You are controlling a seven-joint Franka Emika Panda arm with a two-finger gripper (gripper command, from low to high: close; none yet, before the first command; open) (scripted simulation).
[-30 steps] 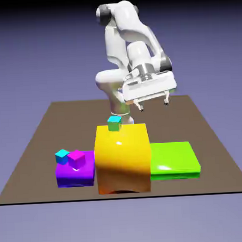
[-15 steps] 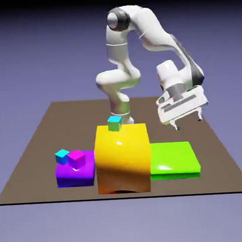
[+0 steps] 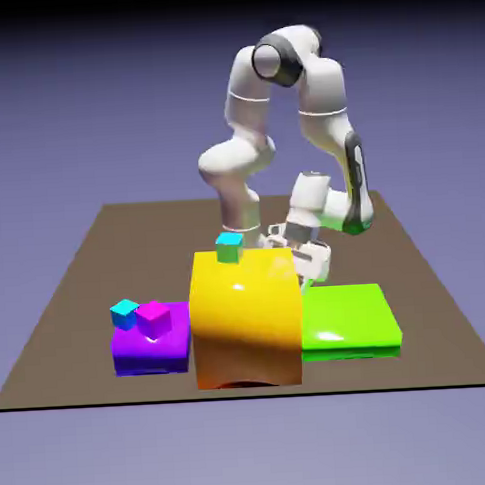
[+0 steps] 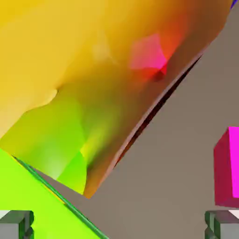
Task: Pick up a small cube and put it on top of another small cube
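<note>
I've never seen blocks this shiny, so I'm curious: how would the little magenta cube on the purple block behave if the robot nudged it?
The magenta cube looks rigid, so it probably wouldn't bend. Its flat faces suggest sliding rather than rolling. The purple block looks glossy, so it might slip easily.

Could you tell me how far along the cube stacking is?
Nothing looks stacked yet. The gripper is open and empty, low behind the yellow block, with a hot-pink cube at the hand view's right edge. Grasping, lifting and placing it on another small cube all remain.
</note>
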